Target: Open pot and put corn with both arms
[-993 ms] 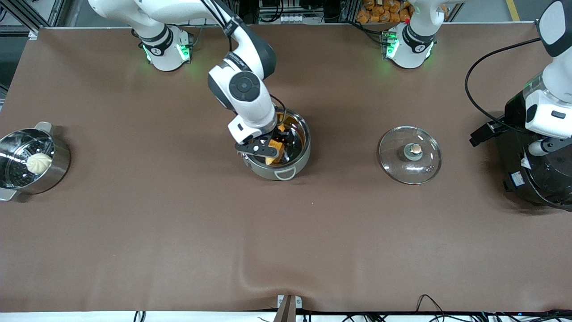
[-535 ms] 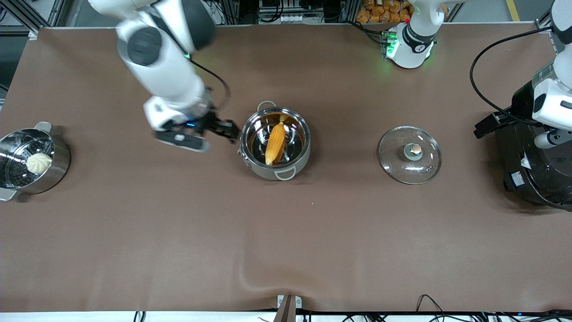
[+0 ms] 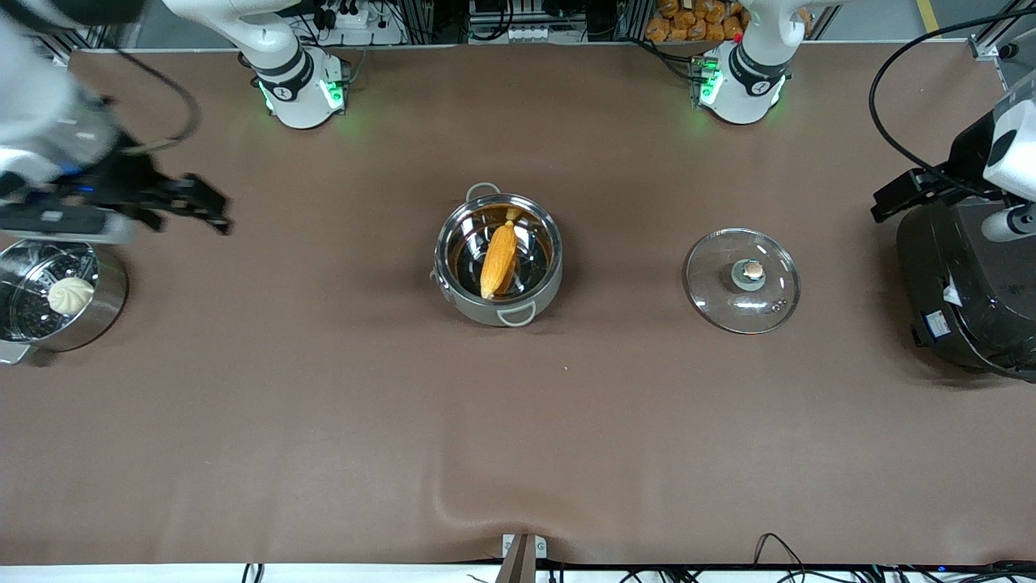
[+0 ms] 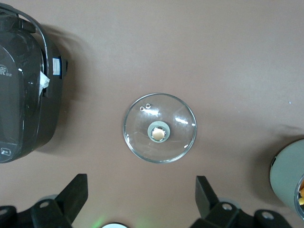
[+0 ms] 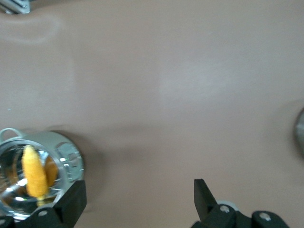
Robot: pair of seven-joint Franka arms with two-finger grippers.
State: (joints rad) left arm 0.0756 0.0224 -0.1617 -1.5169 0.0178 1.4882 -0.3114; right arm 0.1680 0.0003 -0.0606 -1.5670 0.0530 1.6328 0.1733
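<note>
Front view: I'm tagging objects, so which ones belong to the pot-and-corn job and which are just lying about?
Job: pot, corn inside it, lid on the table beside it.
Lying about: steamer with bun, rice cooker.

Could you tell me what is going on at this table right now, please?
The corn lies inside the open pot, and the glass lid rests on the table beside it, toward the left arm's end. Nothing is held: the right tool is open above the table near the steamer pot, and the left tool is open, high over the lid.
</note>
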